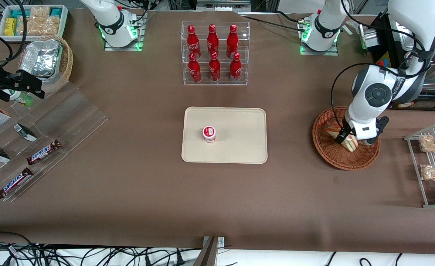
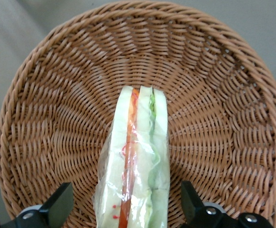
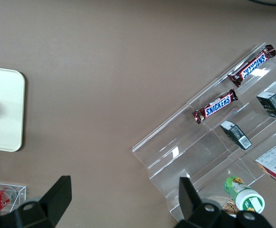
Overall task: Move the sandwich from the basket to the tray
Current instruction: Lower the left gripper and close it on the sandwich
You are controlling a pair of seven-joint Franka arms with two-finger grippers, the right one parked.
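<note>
The sandwich (image 2: 140,161) lies in the basket (image 2: 57,95), standing on edge with its red, yellow and green filling layers facing up through the clear wrap. The gripper (image 2: 126,209) hangs low over it, its two fingers (image 2: 57,204) spread apart, one on each side of the bread and not touching it. In the front view the gripper (image 1: 345,138) sits inside the basket (image 1: 326,155) right at the sandwich (image 1: 350,143). The basket rests on the brown table (image 1: 128,192), toward the working arm's end. The tray (image 1: 239,147) lies well apart from it at the middle of the table, with a small red-and-white cup (image 1: 209,134) standing on it. A clear rack of red bottles (image 1: 213,51) stands farther from the front camera than the tray.
</note>
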